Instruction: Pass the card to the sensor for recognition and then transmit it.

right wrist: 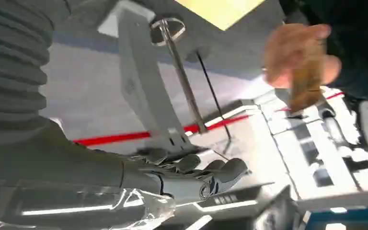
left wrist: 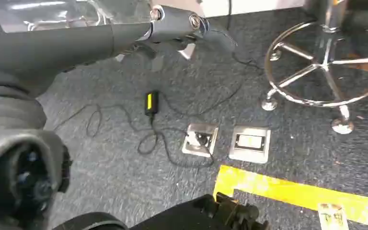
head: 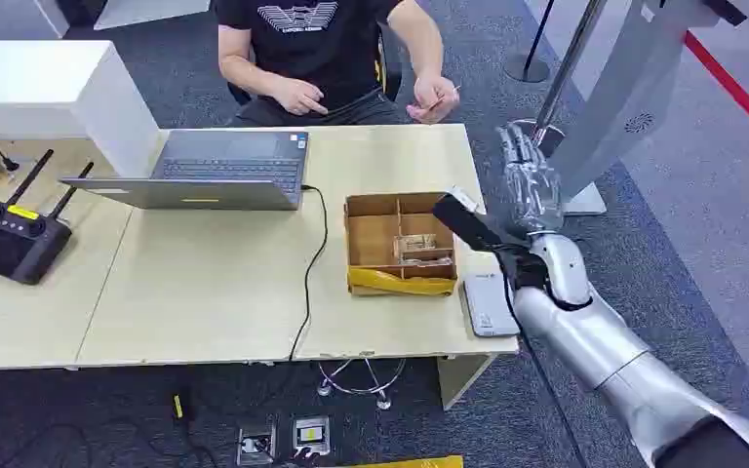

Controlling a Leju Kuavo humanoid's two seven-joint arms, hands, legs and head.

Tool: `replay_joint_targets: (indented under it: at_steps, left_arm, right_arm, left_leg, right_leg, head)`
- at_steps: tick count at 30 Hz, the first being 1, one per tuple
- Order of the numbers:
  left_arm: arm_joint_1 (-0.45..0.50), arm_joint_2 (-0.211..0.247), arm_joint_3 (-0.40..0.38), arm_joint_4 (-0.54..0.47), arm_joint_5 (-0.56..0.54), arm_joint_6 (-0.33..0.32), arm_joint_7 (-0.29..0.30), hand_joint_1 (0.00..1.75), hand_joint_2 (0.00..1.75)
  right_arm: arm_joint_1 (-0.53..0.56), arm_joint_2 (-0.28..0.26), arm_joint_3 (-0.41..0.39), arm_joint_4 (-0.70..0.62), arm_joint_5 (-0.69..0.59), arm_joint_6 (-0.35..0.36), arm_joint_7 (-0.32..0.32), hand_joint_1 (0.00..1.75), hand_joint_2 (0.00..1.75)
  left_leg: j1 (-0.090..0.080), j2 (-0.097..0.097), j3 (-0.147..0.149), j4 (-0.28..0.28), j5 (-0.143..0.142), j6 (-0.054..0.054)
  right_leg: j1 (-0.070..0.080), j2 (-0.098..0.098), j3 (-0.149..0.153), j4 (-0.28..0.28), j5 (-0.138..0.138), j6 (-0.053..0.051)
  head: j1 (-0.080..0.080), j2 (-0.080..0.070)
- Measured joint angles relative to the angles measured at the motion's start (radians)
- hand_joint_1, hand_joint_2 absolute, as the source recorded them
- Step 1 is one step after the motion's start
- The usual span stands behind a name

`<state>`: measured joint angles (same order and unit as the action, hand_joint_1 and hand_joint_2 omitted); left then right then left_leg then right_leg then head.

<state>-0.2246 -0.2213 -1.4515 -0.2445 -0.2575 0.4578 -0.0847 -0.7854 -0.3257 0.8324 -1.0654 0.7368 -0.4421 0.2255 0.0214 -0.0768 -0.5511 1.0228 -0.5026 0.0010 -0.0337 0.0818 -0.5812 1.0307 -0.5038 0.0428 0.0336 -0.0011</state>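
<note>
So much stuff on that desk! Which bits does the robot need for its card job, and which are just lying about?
For the job:
card in the person's hand
white sensor pad at the table edge
right hand, raised and holding nothing
cardboard box

Lying about:
laptop
black remote with antennas
white box

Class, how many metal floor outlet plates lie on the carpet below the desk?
2: the open floor plate and the closed floor plate sit side by side on the carpet, near the yellow floor tape.
</note>
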Motion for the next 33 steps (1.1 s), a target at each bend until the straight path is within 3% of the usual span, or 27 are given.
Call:
replay_joint_targets:
  at_steps: [6,18,19,20,33]
  left_arm:
    - [-0.004,0.000,-0.017,0.000,-0.065,0.000,-0.027,0.00,0.00]
    - [-0.006,0.000,-0.024,0.000,-0.078,0.000,-0.030,0.00,0.00]
    - [-0.006,0.000,-0.024,0.000,-0.077,0.000,-0.030,0.00,0.00]
    - [-0.006,0.000,-0.024,0.000,-0.077,0.000,-0.030,0.00,0.00]
    - [-0.005,0.000,-0.024,0.000,-0.079,0.000,-0.030,0.00,0.00]
  right_arm:
    - [-0.016,0.068,0.028,0.032,0.185,-0.009,0.059,0.00,1.75]
    - [-0.018,0.133,0.037,0.102,0.262,-0.015,0.075,0.00,1.75]
    - [-0.018,0.137,0.037,0.108,0.262,-0.015,0.074,0.07,1.75]
    - [-0.018,0.140,0.037,0.114,0.262,-0.015,0.073,1.75,1.75]
    - [-0.018,0.160,0.032,0.169,0.290,-0.046,0.070,1.75,1.75]
  left_leg:
    - [0.000,0.001,0.000,0.000,0.000,0.000]
    - [0.000,0.001,0.000,0.000,0.000,0.000]
    - [0.000,0.001,0.000,0.000,0.000,0.000]
    - [0.000,0.001,0.000,0.000,0.000,0.000]
    - [0.000,0.001,0.000,0.000,0.000,0.000]
  right_leg:
    - [0.000,0.000,0.000,0.000,0.000,0.000]
    - [0.000,0.000,-0.001,-0.001,0.000,0.000]
    - [0.000,0.000,-0.001,-0.001,0.000,0.000]
    - [0.000,0.000,-0.001,-0.001,0.000,0.000]
    - [0.000,0.000,-0.001,-0.001,0.000,0.000]
  head:
    - [0.000,0.000]
    - [0.000,0.000]
    - [0.000,0.000]
    - [0.000,0.000]
    - [0.000,0.000]
